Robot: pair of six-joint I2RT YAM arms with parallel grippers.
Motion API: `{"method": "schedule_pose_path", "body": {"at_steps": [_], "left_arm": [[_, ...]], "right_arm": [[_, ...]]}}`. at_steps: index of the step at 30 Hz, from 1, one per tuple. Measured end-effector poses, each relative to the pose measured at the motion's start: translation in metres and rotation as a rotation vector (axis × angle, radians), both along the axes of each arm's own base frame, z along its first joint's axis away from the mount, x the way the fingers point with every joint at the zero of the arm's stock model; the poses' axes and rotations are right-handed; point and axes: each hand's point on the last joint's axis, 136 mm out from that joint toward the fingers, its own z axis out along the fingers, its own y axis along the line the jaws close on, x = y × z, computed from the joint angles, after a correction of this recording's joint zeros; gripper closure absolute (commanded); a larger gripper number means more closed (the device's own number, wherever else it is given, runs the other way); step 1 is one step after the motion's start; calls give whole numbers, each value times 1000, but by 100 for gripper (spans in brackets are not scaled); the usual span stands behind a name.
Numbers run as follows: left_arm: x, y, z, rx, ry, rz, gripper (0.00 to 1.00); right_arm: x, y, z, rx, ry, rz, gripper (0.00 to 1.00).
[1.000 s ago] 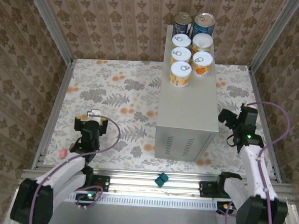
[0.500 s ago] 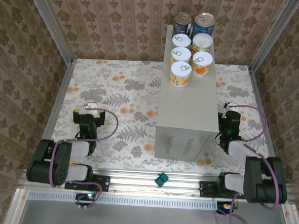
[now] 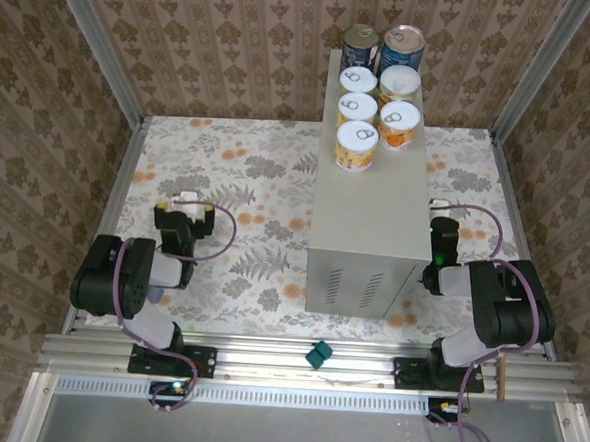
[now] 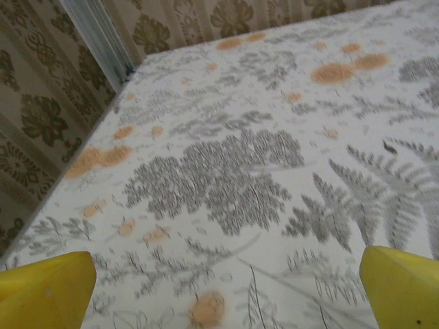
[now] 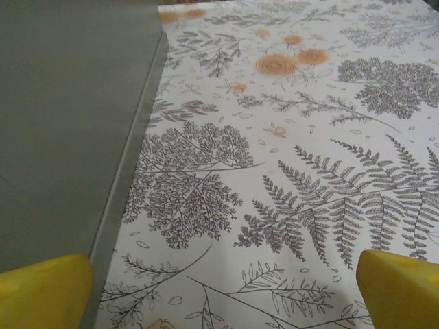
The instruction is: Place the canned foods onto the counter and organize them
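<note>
Seven canned foods [image 3: 357, 145] by count, all upright on the counter [image 3: 370, 221], bunched in two short rows at its far end: two dark blue tins [image 3: 361, 45] rearmost, five white-lidded tins [image 3: 398, 85] in front, every long axis vertical. Left gripper [image 3: 182, 209] spread wide and empty, low over the floral floor [image 4: 219, 171], yellow fingertips [image 4: 41, 284] at either side of bare pattern; cluster far ahead of these jaws, off to their right and well above. Right gripper [image 3: 442, 230] likewise spread wide and empty, low, just beside the counter, with its grey side wall along the left of the jaws in the wrist view; cluster ahead, to their left and above. By judgement, placing apparently finished, nothing seen left to fetch. For any tidying of the rows: up and forward over the flat top, then down onto a lid from above, jaws straddling the round side. Right arm the nearer, counter just beside its jaws and well apart from the left pair.
</note>
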Motion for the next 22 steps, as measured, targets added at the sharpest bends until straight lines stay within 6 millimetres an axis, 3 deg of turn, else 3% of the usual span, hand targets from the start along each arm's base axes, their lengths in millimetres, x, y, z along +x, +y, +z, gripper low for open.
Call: {"method": "schedule_pose_path", "body": {"at_steps": [3,22], "left_arm": [[8,4,9,-10,-21,19,0],[6,7,4,-9,1,37,0]], "right_arm": [[4,0,5,-6,-12,2,0],[6,0,8,-17,-19,6,0]]}}
